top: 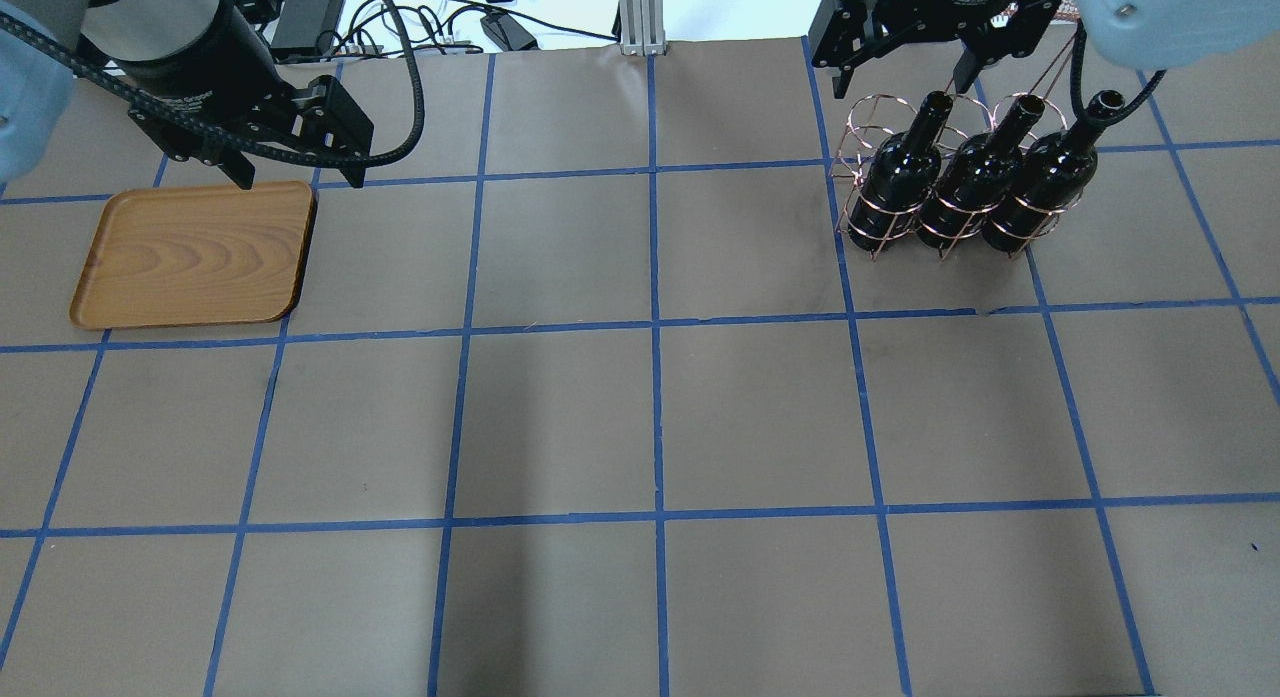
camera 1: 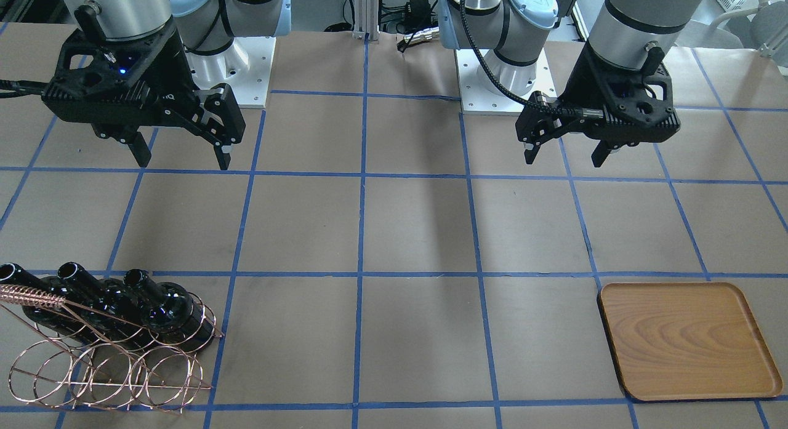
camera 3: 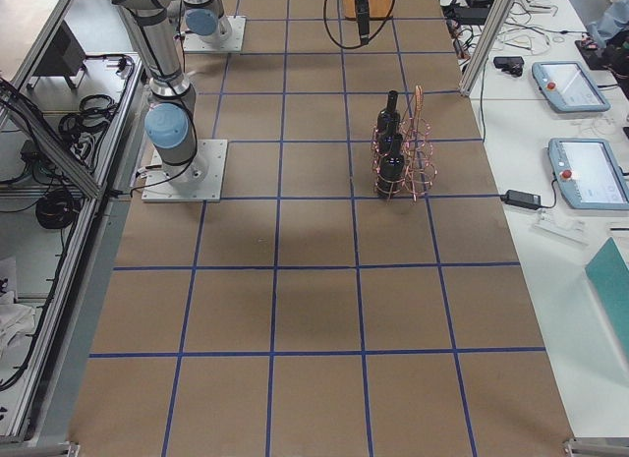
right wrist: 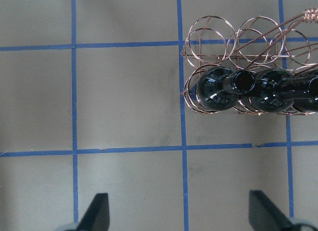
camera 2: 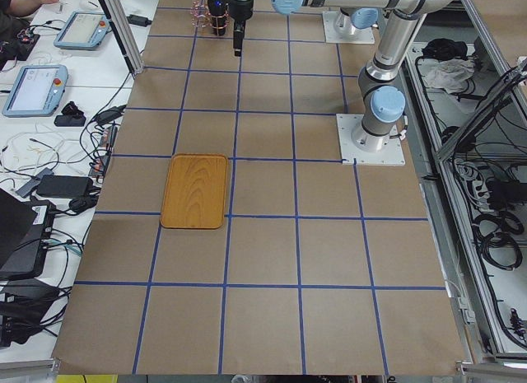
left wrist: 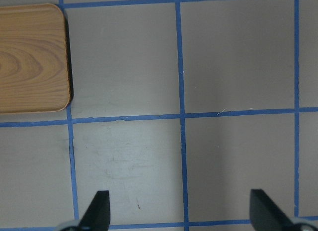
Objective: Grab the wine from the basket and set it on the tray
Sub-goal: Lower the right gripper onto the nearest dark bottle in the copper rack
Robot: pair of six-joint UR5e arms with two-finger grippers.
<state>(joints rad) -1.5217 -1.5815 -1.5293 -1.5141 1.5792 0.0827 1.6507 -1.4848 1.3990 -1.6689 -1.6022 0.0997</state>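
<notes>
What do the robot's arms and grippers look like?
The left arm and right arm are silver tubes with pale blue joint caps. The left gripper and right gripper are black, angular two-finger units; a black braided cable runs to the left one, and a blue light glows on the right.

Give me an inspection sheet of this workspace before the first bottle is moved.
Surface: table, brown paper with a blue tape grid, flat.
Job's things: three black bottles upright in one row of the wire basket, its other row empty; wooden tray bare.
Clutter: nothing seen on the table.
Grippers: left gripper open, hovering beside the tray; right gripper open, hovering near the basket; neither holds anything.
Cables: black cable looped along the left wrist; loose leads beyond the table's far edge.
Surroundings: control tablets beyond the table's edge.
</notes>
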